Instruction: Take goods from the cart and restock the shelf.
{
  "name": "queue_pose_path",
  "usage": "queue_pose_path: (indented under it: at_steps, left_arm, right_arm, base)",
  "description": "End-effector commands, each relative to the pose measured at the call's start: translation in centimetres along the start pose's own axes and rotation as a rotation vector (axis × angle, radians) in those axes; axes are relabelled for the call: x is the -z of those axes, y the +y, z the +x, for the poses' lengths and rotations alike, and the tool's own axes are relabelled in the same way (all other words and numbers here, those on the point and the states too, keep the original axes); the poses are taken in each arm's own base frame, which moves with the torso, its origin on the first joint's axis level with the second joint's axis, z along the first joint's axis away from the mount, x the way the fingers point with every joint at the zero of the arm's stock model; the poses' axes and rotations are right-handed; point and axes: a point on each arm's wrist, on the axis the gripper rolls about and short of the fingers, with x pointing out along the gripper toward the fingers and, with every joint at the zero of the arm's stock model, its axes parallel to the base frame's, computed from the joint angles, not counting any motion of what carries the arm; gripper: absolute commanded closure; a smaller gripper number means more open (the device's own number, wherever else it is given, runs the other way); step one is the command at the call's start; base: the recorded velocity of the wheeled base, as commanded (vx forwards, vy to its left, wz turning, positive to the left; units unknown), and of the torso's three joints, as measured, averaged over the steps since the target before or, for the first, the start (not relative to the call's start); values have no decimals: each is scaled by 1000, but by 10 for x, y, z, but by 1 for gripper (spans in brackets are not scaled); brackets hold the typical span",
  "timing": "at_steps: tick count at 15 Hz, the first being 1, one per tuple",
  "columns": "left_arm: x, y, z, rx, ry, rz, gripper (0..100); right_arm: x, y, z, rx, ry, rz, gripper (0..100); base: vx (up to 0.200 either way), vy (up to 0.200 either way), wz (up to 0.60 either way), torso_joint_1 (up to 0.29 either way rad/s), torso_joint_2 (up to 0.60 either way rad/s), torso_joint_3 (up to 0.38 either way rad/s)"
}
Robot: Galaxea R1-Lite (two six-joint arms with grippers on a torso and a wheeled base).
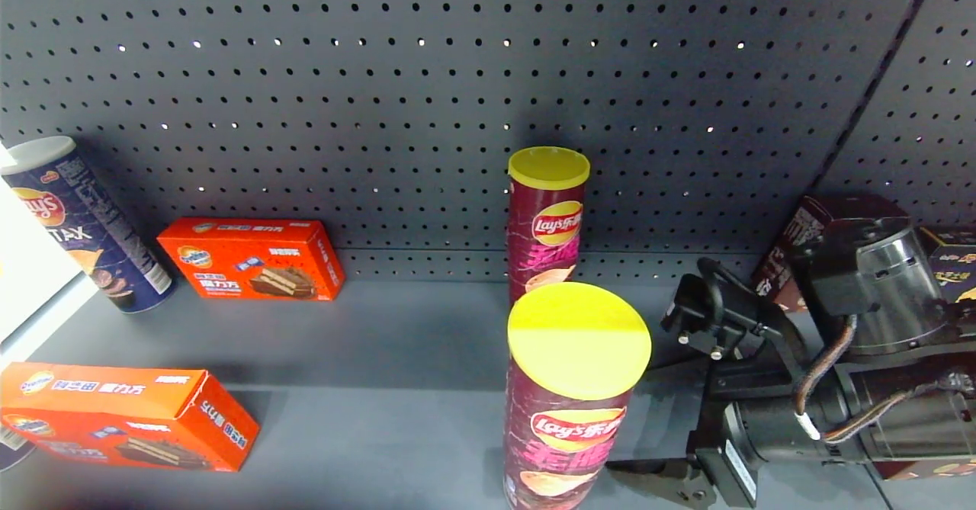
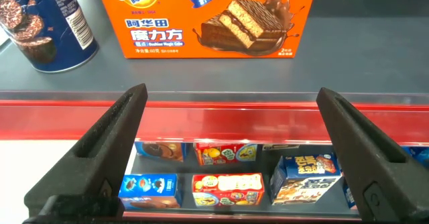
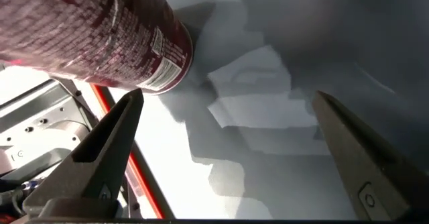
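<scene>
Two maroon chip cans with yellow lids stand upright on the grey shelf [image 1: 381, 357]: one at the back [image 1: 547, 224] and one at the front [image 1: 568, 411]. My right gripper [image 3: 228, 96] is open just to the right of the front can [image 3: 94, 36]. The can's base lies beyond one fingertip, not between the fingers. One right finger [image 1: 659, 478] shows low beside the can. My left gripper [image 2: 231, 93] is open and holds nothing. It hangs in front of the red shelf edge [image 2: 214, 120], facing an orange wafer box [image 2: 208, 19].
Orange wafer boxes lie at the back left [image 1: 252, 258] and front left [image 1: 114, 418]. A blue chip can [image 1: 84, 224] stands at far left, and dark boxes [image 1: 808, 235] sit at the right behind my arm. A lower shelf holds several small boxes [image 2: 228, 187]. Pegboard backs the shelf.
</scene>
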Motion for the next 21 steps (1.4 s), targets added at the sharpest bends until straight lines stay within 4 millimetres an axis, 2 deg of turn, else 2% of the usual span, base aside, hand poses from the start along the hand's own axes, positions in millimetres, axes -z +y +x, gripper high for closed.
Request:
queue_pose_path:
  at_steps: [1,3,4,5,6,7,9,11,13,15,16,17,18,19,20,21]
  left_arm:
    - [0,0,0,0,1,0,0]
    - [0,0,0,0,1,0,0]
    - [0,0,0,0,1,0,0]
    - [0,0,0,0,1,0,0]
    - [0,0,0,0,1,0,0]
    - [0,0,0,0,1,0,0]
    - [0,0,0,0,1,0,0]
    - [0,0,0,0,1,0,0]
    - [0,0,0,0,1,0,0]
    - [0,0,0,0,1,0,0]
    - [0,0,0,0,1,0,0]
    - [0,0,0,0,1,0,0]
    - [0,0,0,0,1,0,0]
    - [0,0,0,0,1,0,0]
    - [0,0,0,0,1,0,0]
    - [0,0,0,0,1,0,0]
  right_arm:
    - [-4,-2,-33,49,-94,2,0]
    - [-8,-3,-66,111,-197,7,0]
    - [-8,-3,-66,111,-197,7,0]
    - [-4,-5,-110,231,-320,16,0]
    - [-2,-5,-121,260,-347,18,0]
    - [8,-2,-149,354,-419,30,0]
    - [21,12,-172,401,-509,8,0]
    - [31,24,-186,426,-574,-15,0]
    - [54,43,-206,455,-676,-41,0]
    - [93,63,-213,460,-733,-33,0]
    - [96,64,-214,463,-736,-32,0]
    - [131,75,-205,461,-732,-28,0]
    - [147,79,-199,459,-732,-20,0]
    - [157,81,-194,459,-730,-15,0]
    - [177,85,-185,460,-733,-13,0]
    - [177,85,-185,460,-733,-13,0]
  base:
    - [0,0,0,0,0,0]
    - [0,0,0,0,0,0]
    - [0,0,0,0,0,0]
    - [0,0,0,0,0,0]
    - [0,0,0,0,0,0]
    - [0,0,0,0,0,0]
    - [0,0,0,0,0,0]
    - [0,0,0,0,0,0]
    - [0,0,0,0,0,0]
    - [0,0,0,0,0,0]
    - [0,0,0,0,0,0]
    - [0,0,0,0,0,0]
    - [0,0,0,0,0,0]
    - [0,0,0,0,0,0]
    - [0,0,0,0,0,0]
    - [0,0,0,0,0,0]
